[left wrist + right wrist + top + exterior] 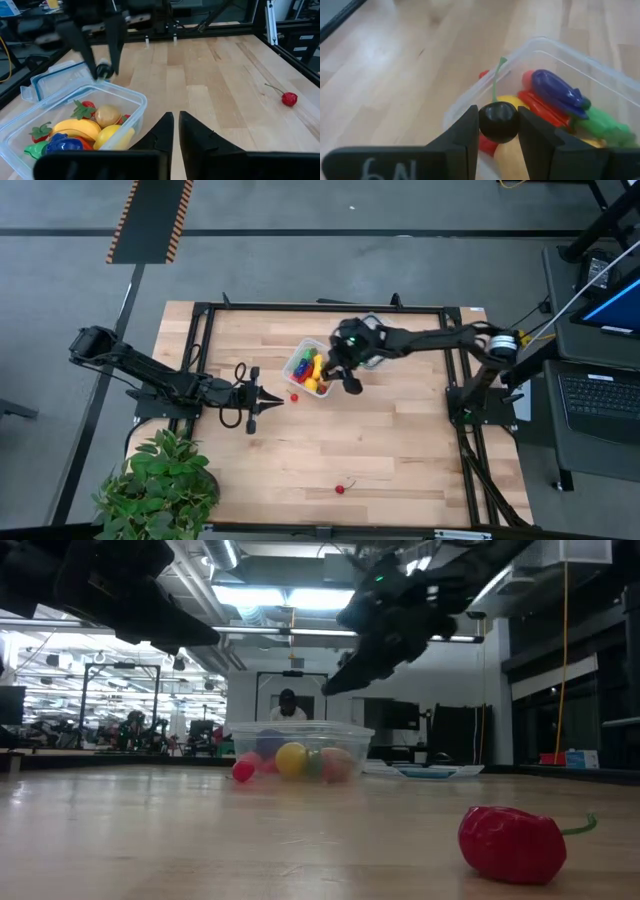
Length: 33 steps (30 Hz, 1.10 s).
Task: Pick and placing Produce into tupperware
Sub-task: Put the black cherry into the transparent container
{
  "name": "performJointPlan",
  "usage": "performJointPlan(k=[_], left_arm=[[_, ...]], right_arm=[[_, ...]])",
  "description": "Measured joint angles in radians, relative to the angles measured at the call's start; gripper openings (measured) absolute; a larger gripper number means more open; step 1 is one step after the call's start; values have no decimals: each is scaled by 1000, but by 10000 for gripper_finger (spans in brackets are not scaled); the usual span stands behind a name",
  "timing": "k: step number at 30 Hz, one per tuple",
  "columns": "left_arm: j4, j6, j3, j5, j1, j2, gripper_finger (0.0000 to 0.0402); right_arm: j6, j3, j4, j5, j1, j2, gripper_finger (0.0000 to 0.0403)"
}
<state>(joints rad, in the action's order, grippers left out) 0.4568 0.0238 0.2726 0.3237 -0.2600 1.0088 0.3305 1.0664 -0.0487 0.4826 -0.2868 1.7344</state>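
Right hand (498, 131): clamped on a small dark round fruit (498, 121) with a thin green stem, one finger on each side; it hangs in the air above the tupperware's near-right rim, over the middle of the counter.
Left hand (175, 131): fingers drawn together with only a slit between them, holding nothing; it sits well above the counter to the left of the tupperware, tips pointing toward it.
Tupperware (297, 360): clear square tub on the wooden counter (400, 440), a little left of centre toward the far side; open on top.
Produce in the tub: a yellow banana (75, 128), a yellow lemon-like piece (116, 136), a tan round piece (107, 115), a blue-purple piece (64, 145), a green piece (602, 125), and red strawberries with green tops (84, 108).
Produce on the counter: one small red piece (294, 396) just beside the tub's near-left corner; a red cherry with a stem (340, 489) well apart, near the counter's front edge.
Lid (52, 82): flat, clear with a bluish rim, lying beside the tub on its far-right side.
Potted plant (160, 485): leafy, at the counter's near left corner.
Background: a person (288, 706) sits far behind the tub in the low view.
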Motion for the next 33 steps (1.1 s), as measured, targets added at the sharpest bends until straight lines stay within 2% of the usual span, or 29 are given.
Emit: performJointPlan(k=[10,14,22,33], left_arm=[[-3,0,0,0,0,0,43],[-7,0,0,0,0,0,49],[-13,-1,0,0,0,0,59],[-15,-1,0,0,0,0,57]], right_arm=[[109,378,-383,40,-12,252,112],[125,470,-437,44,-12,322,112],[150,557,-447,53,-12,409,112],[152,569,-447,68,-12,452,112]])
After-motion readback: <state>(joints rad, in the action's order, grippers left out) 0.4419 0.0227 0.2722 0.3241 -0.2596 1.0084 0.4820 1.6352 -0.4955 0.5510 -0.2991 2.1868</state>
